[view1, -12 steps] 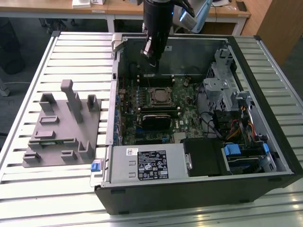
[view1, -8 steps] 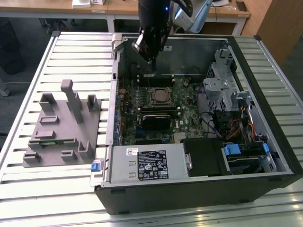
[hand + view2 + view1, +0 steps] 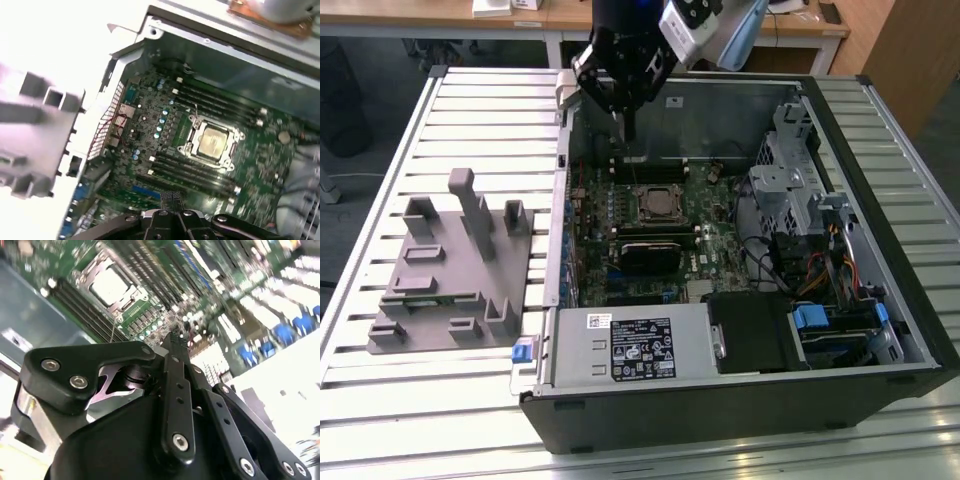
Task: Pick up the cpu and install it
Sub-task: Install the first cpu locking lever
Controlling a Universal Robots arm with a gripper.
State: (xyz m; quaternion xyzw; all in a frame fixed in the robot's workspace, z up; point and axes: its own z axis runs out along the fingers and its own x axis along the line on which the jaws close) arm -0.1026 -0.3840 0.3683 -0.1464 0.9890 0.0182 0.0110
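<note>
The cpu (image 3: 657, 203) is a small square chip with a pale metal top. It lies flat inside the metal-framed socket in the middle of the green motherboard (image 3: 705, 245), and both wrist views show it too (image 3: 109, 286) (image 3: 212, 142). My gripper (image 3: 627, 138) hangs above the back edge of the board, just beyond the memory slots and clear of the cpu. Its black fingers (image 3: 174, 340) are pressed together with nothing between them, tips pointing down at the board (image 3: 171, 196).
The board lies in an open black computer case (image 3: 880, 330) on a slatted table. A power supply (image 3: 635, 345) fills the near side, with a drive cage (image 3: 790, 180) and cables at the exterior view's right. A grey moulded fixture (image 3: 450, 265) stands outside the case at that view's left.
</note>
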